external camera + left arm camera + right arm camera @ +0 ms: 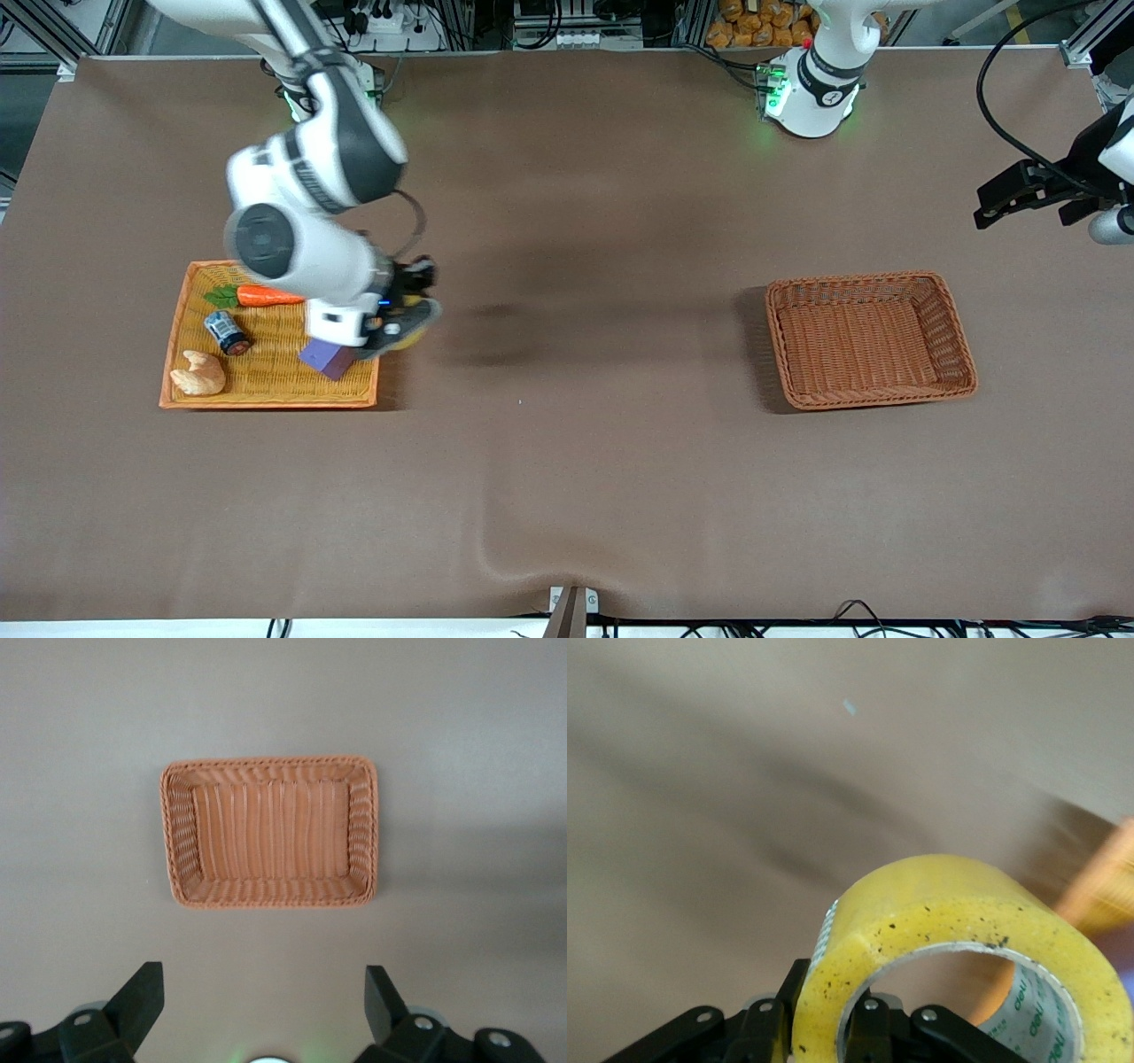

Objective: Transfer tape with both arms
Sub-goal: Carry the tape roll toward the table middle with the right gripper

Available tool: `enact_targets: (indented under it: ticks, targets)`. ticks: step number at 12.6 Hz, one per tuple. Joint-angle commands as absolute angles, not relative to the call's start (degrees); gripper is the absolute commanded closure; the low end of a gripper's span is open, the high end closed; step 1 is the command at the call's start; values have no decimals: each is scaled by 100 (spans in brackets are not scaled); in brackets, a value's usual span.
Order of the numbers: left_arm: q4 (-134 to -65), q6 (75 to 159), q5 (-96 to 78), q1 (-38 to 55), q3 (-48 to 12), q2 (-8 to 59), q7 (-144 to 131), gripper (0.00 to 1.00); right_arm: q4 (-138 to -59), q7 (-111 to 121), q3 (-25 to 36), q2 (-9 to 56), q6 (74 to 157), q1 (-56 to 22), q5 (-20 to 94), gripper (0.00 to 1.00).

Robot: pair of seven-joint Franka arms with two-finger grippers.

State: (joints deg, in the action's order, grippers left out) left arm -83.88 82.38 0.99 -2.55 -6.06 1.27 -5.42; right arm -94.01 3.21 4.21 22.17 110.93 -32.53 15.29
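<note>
Gripping the roll of translucent yellowish packing tape (961, 957) by its wall, one finger inside the grey-white core and one outside, the right arm's black two-finger gripper (403, 323) hangs over the edge of the flat orange wicker tray (266, 390) that faces the middle of the table. On that tray lie a plastic carrot (266, 296), a small dark can (227, 331), a pale bread-like piece (200, 374) and a purple block (328, 359).

Well apart from the tray, toward the left arm's end of the table, sits the empty brown woven basket (873, 386); the left arm's gripper (264, 1010) waits high above it, fingers spread wide.

The carry toward the table's middle looks best done level and slow, the ring set down there and released, for the left gripper to pick up afterwards.
</note>
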Motion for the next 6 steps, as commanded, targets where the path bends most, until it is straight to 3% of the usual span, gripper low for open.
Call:
enact_targets:
  ticks: [1,6]
  targets:
    - [-8332,8077,35,-299,-571,88,-369,0,-8607,-1321,519,3327,12106,-4102,1670,100]
    - [-8525,8033,88,-325,-571,167,-360,0,-6779,-3348,510,5350,13578,-5027,1661,100]
